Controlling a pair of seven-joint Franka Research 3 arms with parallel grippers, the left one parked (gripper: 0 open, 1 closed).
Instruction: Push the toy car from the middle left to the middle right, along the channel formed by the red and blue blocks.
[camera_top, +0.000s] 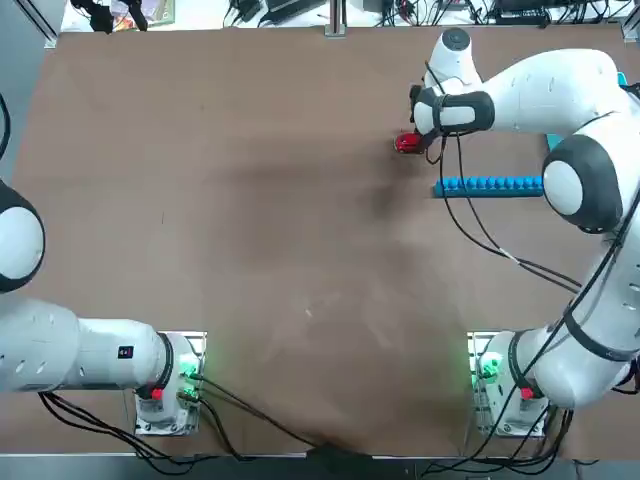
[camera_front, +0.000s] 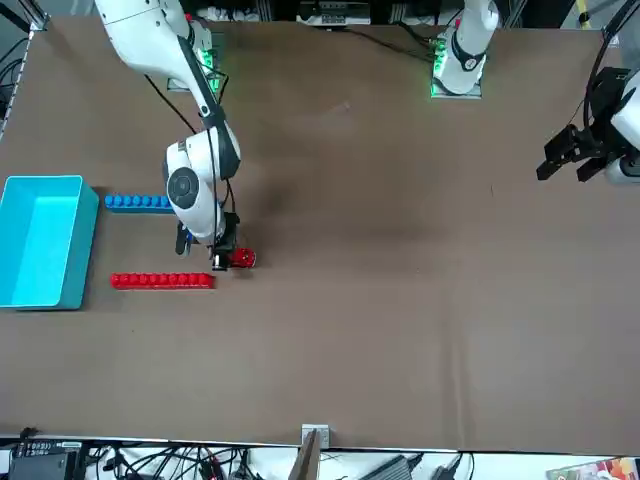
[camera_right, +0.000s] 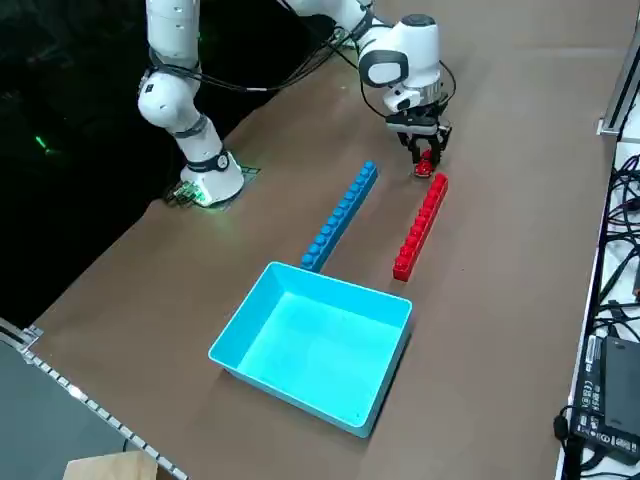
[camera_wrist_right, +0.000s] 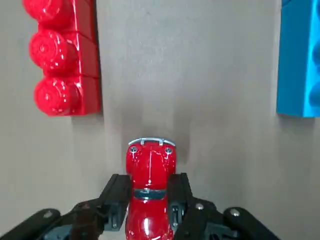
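Right gripper (camera_wrist_right: 150, 210) low over table (camera_top: 250, 250), at mouth of channel (camera_wrist_right: 190, 75). Fingers (camera_wrist_right: 116, 200) clamped on toy car (camera_wrist_right: 150, 185), one each side of body; nose sticks out ahead of fingertips, pointing into gap.

Red blocks (camera_wrist_right: 62, 55) ahead and to one side of fingers, blue blocks (camera_wrist_right: 300, 55) ahead and to other side. Car not yet between them, just short of both ends. Sits nearer red row than blue.

Step in hand, by judgement: start of push, little progress so far.

Procedure:
- Keep wheels on table; no lift.
- Shift slightly toward blue row before entry, to centre car in gap.
- Drive straight along gap, parallel to both rows.
- Watch finger on red side: likely first contact pt w/ red end brick.
- Blocks loose on table; a nudge would prob. skew the lane.
- Blue bin (camera_right: 315, 345) beyond far end of rows; stop short of it.
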